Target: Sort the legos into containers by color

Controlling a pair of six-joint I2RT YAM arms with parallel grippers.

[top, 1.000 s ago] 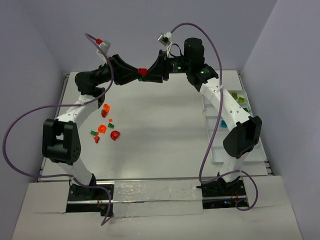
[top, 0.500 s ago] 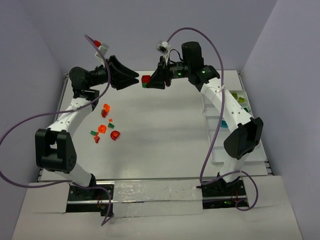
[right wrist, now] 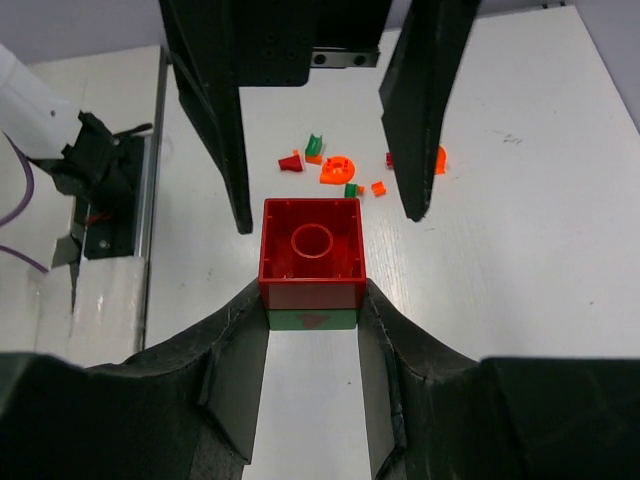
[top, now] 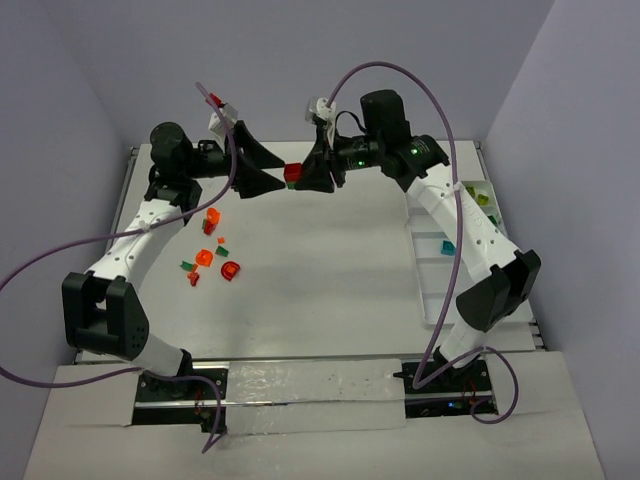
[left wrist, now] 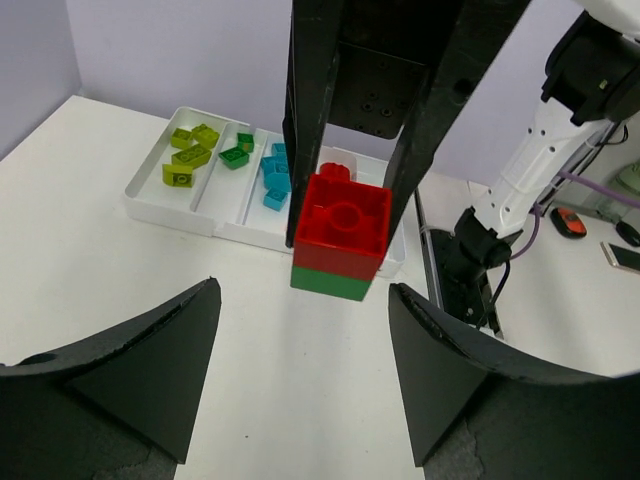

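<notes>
Red-over-green stack (left wrist: pixel 338 250) pinched in right gripper (right wrist: pixel 311 295), left gripper (top: pixel 281 176) open facing it

Right gripper is closed down on a two-piece stack, a red brick (right wrist: pixel 312 245) sitting on a green brick (right wrist: pixel 313 319). Its fingers (right wrist: pixel 238 365) press the two opposite sides. The stack sticks out just past the fingertips, stud hole of the red brick facing the wrist camera. The stack is held up off the table (top: pixel 320 290).

Left gripper is spread wide and holds nothing. It points nose to nose at the right gripper. In the left wrist view the stack sits ahead, right of centre in the gap between the left fingers (left wrist: pixel 150 370), with clear space only on the left side and no contact. The right wrist view puts the left fingertips about level with the far edge of the red brick, one on each side of it.

Beyond the stack, behind the right gripper, is the white tray (left wrist: pixel 175 212). It holds lime bricks (left wrist: pixel 188 158), dark green bricks (left wrist: pixel 238 152), teal bricks (left wrist: pixel 272 180) and a red piece (left wrist: pixel 335 171), each colour in its own compartment.

Loose bricks (top: pixel 204 257), orange, red and green, lie on the table below and behind the left gripper, well apart from both grippers.
</notes>
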